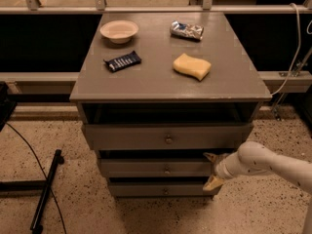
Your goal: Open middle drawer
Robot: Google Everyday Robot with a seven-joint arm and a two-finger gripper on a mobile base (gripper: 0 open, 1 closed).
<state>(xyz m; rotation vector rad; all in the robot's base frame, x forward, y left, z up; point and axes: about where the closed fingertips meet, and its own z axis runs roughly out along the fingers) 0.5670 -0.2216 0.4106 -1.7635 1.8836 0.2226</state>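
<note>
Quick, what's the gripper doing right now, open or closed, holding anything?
Gripper: open, at the right end of the middle drawer, with one finger above the drawer front and one below. It holds nothing that can be seen.

You see the arm [275, 164] cut off by the right edge. Its hand [212, 170], 2 fingers spread, covers the right end of the middle drawer [156, 168]; whether it touches the front is unclear. Shadow hides the drawer's inside. Print on the dark wrapper [122, 61] on the tabletop [156, 79] is too small to read.
</note>
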